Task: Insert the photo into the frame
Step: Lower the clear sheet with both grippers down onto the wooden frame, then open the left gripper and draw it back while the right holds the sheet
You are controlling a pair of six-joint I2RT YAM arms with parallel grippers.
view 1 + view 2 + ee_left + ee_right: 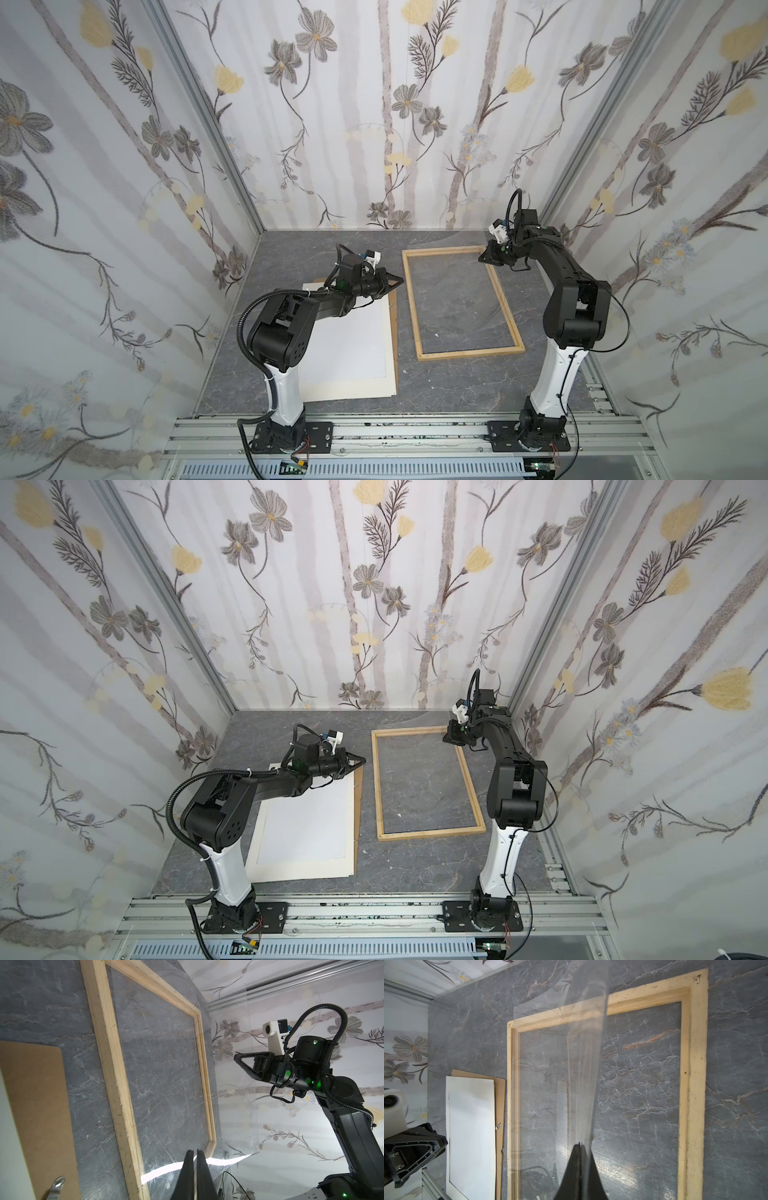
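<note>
The frame (469,351) (432,831) of pale wood lies flat on the grey table, with only table surface inside it. The photo (345,345) (307,829) (471,1126) lies white side up to its left, under my left arm. A clear plastic sheet (583,1064) (232,1115) hangs bowed over the frame's far end. My right gripper (480,259) (444,739) (579,1143) (235,1056) is shut on it above the far right corner. My left gripper (401,279) (364,761) (194,1150) is shut, holding nothing, beside the left rail (110,1064).
A brown hardboard backing panel (395,332) (37,1095) (500,1095) with a metal clip (58,1184) lies under the photo. Flowered walls close the table on three sides. An aluminium rail (395,432) carrying both arm bases runs along the front.
</note>
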